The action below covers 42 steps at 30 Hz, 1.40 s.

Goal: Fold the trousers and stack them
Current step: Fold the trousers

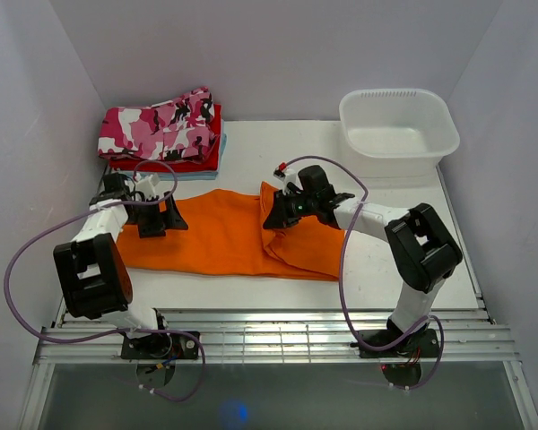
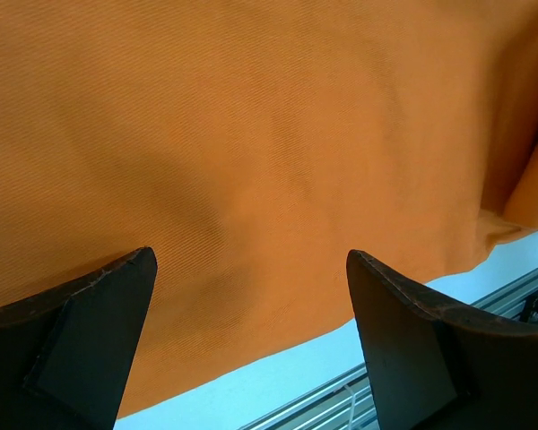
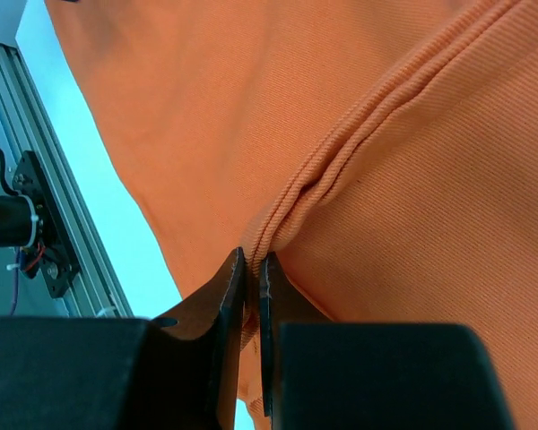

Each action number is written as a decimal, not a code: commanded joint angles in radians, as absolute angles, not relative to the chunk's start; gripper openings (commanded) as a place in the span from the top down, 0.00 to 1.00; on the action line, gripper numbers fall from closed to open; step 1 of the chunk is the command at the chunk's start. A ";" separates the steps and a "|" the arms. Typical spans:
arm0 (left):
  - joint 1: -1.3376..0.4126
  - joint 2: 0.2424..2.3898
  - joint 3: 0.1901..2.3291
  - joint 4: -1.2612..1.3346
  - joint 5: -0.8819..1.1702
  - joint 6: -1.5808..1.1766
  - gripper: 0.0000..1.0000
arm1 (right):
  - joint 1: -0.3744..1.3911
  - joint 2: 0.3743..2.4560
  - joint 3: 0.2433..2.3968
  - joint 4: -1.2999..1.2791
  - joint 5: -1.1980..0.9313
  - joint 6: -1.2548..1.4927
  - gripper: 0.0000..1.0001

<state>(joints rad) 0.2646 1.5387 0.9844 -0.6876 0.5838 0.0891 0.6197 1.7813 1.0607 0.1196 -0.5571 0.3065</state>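
Note:
Orange trousers [image 1: 224,235] lie spread across the middle of the table, their right end folded over toward the centre. My right gripper [image 1: 275,215] is shut on a ribbed hem of the orange trousers [image 3: 359,116] and holds that folded end up. My left gripper [image 1: 157,219] is open over the left end of the trousers; in the left wrist view its fingers [image 2: 90,313] stand wide apart above flat orange cloth [image 2: 278,134], holding nothing. A stack of folded trousers [image 1: 166,130], pink camouflage on top, sits at the back left.
A white plastic basin [image 1: 399,130] stands at the back right. White walls close in the left, back and right sides. A slotted metal rail [image 1: 278,331] runs along the near edge by the arm bases.

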 commanded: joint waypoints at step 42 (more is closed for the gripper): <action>0.262 1.695 0.920 -0.575 0.474 0.029 0.21 | 0.882 2.057 1.493 0.101 -0.492 0.733 0.92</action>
<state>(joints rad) 0.2665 1.6592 0.9535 -0.5922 0.5007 0.0177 0.8532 2.0548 1.4345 0.0547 -0.4770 0.6792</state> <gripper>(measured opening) 0.787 0.116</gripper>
